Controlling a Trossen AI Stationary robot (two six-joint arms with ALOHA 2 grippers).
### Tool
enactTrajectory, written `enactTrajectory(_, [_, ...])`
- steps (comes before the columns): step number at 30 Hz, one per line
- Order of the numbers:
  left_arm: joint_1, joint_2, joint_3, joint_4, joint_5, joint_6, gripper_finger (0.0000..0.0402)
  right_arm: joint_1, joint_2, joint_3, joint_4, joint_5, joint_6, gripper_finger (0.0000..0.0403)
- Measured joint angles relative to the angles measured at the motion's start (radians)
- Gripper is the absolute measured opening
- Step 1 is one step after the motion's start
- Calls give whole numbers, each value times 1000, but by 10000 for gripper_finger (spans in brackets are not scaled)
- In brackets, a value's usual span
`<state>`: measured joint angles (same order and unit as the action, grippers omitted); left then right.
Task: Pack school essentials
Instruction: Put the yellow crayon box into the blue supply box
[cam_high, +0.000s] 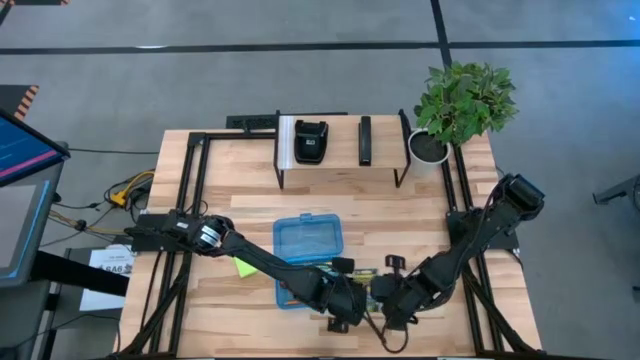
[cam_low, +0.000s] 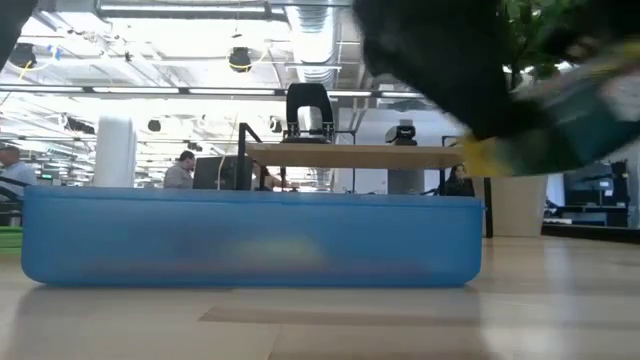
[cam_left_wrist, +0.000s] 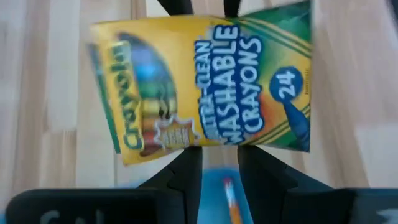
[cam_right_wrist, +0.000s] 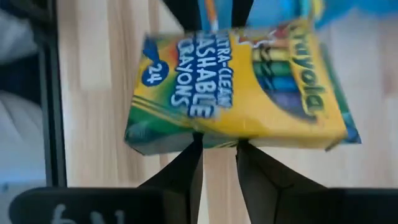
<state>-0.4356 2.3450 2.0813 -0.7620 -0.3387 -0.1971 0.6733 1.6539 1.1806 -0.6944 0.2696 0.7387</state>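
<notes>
The right (cam_high: 385, 298) gripper clamps the crayon box (cam_left_wrist: 205, 87), with the left part open at its edge, above the wooden table (cam_high: 480, 200), near the blue bin (cam_low: 250, 240).

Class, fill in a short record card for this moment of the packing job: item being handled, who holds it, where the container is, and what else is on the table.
item handled: crayon box
left gripper: part open at one edge of the crayon box
right gripper: shut on the opposite edge
position: near the table's front edge, beside the blue bin
blue bin: lid off
also on table: green sticky-note pad, potted plant
</notes>
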Motion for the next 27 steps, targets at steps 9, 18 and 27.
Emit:
enactTrajectory(9, [-31,-10,7,-191,-132,-115,94,-147,4,96,107,23,-215,118])
enactTrajectory(18, [-76,-14,5,-527,-311,-343,94,-282,26,98,89,-42,-247,118])
enactTrajectory(27, [-171,-63,5,-617,-523,-416,94,-213,-75,101,55,-53,-184,118])
